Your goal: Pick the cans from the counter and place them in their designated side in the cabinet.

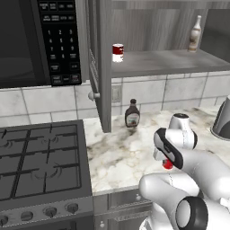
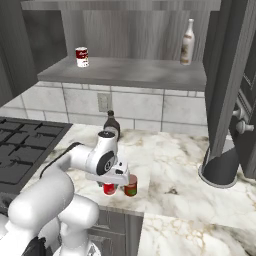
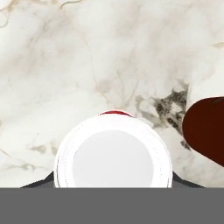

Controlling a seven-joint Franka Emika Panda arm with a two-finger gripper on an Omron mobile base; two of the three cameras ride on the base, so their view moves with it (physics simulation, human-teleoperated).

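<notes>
On the marble counter (image 2: 185, 165), near its front edge, the gripper (image 2: 111, 186) stood straight down over the bright red can (image 2: 109, 189), its fingers low on either side of the can's body. The hand view looked down on that can's flat white lid (image 3: 113, 153) with a finger tip showing at each flank, so the jaws looked narrowed around the can; whether they already pressed on it I could not tell. The darker red can (image 2: 131, 185) stood just beside it, with a green patch on its side, a smooth short cylinder like its neighbour.

I judged the step to be the grasp of the 1st of 2 cans. The next move would call for a firm squeeze, a straight lift clear of the neighbouring can, then a long reach up to the cabinet (image 1: 104, 67).

Its flat grey shelf (image 2: 125, 72) already carried a white-and-dark-red can (image 2: 82, 56) at one end and a pale slender bottle (image 2: 187, 42) at the other. A brown sauce bottle (image 1: 132, 114) stood at the tiled wall.
</notes>
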